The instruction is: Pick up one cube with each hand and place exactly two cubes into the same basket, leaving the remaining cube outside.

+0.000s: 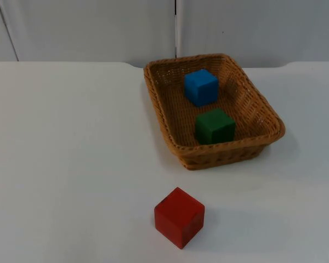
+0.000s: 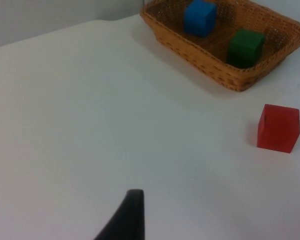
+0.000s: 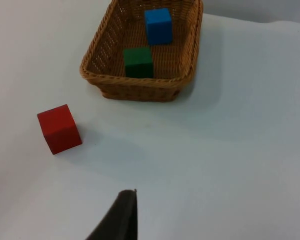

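A woven brown basket (image 1: 159,104) stands at the back right of the white table. Inside it sit a blue cube (image 1: 201,86) at the far end and a green cube (image 1: 214,126) by the near wall. A red cube (image 1: 179,217) rests on the table in front of the basket, a short way from it. My left gripper (image 2: 126,217) hangs over bare table, well away from the red cube (image 2: 278,128) and the basket (image 2: 190,52). My right gripper (image 3: 121,215) also hangs back from the red cube (image 3: 59,128) and the basket (image 3: 140,91). Neither holds a cube; both arms wait.
The grey partition wall (image 1: 98,27) closes off the table's far edge just behind the basket. White table top (image 1: 60,153) stretches wide to the left of the basket and around the red cube.
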`<action>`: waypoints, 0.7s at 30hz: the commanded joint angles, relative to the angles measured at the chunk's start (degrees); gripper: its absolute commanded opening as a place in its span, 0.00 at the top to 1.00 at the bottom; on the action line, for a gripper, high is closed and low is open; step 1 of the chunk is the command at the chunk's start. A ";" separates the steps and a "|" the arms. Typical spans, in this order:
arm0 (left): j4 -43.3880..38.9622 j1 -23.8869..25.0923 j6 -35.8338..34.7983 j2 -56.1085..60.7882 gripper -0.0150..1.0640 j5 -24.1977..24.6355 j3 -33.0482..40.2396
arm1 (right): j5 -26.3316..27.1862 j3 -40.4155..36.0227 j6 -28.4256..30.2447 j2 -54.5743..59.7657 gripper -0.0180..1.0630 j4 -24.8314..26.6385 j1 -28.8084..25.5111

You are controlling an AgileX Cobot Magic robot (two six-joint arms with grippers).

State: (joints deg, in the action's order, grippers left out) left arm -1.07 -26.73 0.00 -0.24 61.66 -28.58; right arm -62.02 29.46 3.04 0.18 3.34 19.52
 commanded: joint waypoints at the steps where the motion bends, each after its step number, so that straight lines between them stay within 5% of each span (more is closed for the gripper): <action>1: 0.67 0.07 0.00 0.24 0.01 0.02 0.29 | 0.09 0.09 -0.21 -0.18 0.01 -0.36 0.21; 21: 0.67 0.07 0.00 0.24 0.01 0.02 0.29 | 0.23 0.09 -0.19 -0.18 0.01 0.40 0.21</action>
State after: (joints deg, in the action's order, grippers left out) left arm -0.96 -26.73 0.00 -0.24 61.66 -28.58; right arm -62.02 29.46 2.81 0.18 3.43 19.52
